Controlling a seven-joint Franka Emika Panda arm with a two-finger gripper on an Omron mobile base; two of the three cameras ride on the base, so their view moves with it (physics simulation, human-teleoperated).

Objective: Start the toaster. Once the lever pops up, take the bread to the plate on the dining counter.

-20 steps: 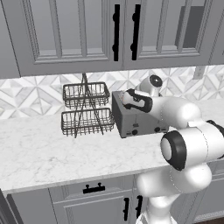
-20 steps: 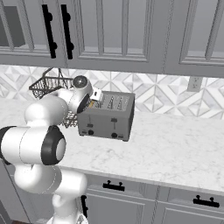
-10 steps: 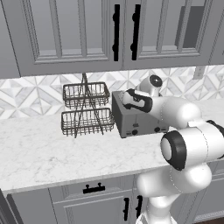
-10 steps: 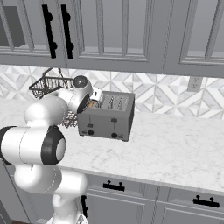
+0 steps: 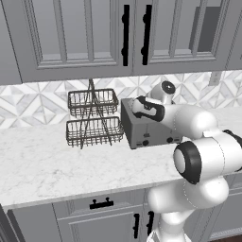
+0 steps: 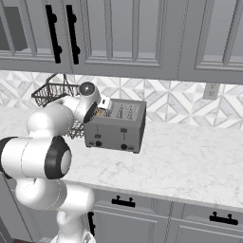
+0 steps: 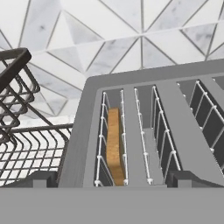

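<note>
While the gripper [image 7: 107, 183] hovers above, the bread [image 7: 114, 144] sits in the toaster [image 7: 144, 131].

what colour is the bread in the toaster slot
Tan to orange-brown; the bread shows best in the hand view, standing in the toaster.

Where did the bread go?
The bread stands on edge down inside the toaster, in the hand view's leftmost slot, the one nearest the wire basket.
</note>
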